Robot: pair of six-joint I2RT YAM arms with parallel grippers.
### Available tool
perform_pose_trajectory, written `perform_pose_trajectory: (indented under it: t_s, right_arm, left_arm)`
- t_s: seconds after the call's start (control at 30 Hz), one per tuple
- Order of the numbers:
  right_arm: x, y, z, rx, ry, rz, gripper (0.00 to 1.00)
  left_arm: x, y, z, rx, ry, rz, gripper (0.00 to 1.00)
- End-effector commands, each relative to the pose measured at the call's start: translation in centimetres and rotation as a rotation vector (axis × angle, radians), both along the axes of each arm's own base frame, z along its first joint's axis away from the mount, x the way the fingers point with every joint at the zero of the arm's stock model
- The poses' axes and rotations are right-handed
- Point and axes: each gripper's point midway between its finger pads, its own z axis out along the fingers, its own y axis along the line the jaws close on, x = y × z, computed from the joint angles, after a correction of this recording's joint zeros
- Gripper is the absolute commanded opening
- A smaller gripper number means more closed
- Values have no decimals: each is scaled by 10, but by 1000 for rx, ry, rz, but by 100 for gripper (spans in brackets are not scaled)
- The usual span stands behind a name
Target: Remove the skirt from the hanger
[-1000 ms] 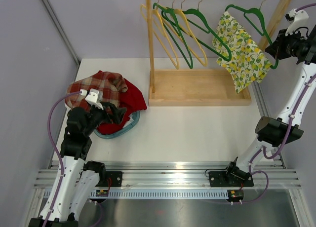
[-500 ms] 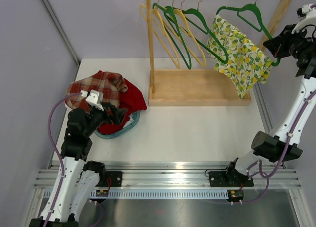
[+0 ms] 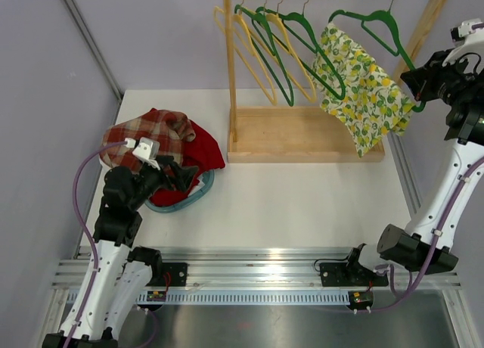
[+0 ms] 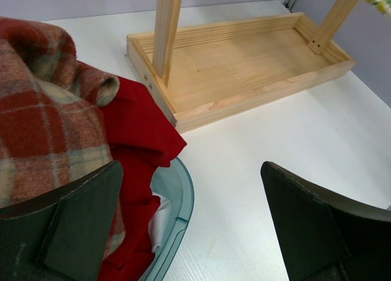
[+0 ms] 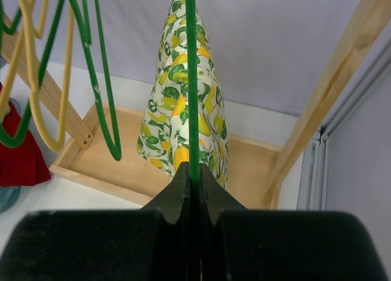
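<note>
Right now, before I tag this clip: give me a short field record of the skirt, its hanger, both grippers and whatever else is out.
skirt: lemon print, on the green hanger, not off yet
hanger: hooked on the rack rail, its right end pinched
right gripper: shut on the hanger
left gripper: open, empty, by the basket
basket: teal, holds plaid and red clothes
other hangers: yellow and green, bare, on the rail
</note>
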Motion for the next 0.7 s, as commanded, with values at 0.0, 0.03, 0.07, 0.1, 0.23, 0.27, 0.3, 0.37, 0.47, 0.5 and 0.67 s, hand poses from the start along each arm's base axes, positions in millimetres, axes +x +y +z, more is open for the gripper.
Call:
perform_pose_trajectory:
  t_s: [0.0,0.03,0.07,0.1,0.23,0.27,0.3,0.37,0.47,0.5,0.67]
  right_arm:
    - [-24,0,18,-109,-102,-68,0]
    - [-24,-4,-2,-101,-58,-86,0]
    - [-28,-5,-10,-109,-44,-93,0]
    - [-39,1,-12,-121,-49,-96,0]
    - [-60,9,-82,-98,95,-83,0]
    - [-66,11,-91,-108,107,-73,0]
    - [-76,17,-97,-114,106,-66,0]
    - [-87,27,-129,-96,178,-22,0]
    - [-105,43,-159,-64,236,41,0]
    - [-112,53,-167,-42,246,81,0]
    - [-129,75,-187,10,289,190,0]
  left_arm:
    - [-7,-16,14,-26,-73,-89,99]
    - [-10,-21,14,-21,-82,-111,99]
    - [-11,-24,15,-19,-90,-125,99]
    - [-14,-27,16,-19,-100,-142,99]
    - [-27,-50,13,-23,-116,-251,99]
    - [-29,-55,16,-28,-126,-267,99]
    - [-31,-59,15,-33,-123,-283,99]
    - [-39,-77,16,-53,-114,-334,99]
    - [-48,-105,17,-94,-96,-373,99]
    - [-50,-113,16,-106,-88,-381,99]
    - [-60,-166,13,-214,-114,-370,99]
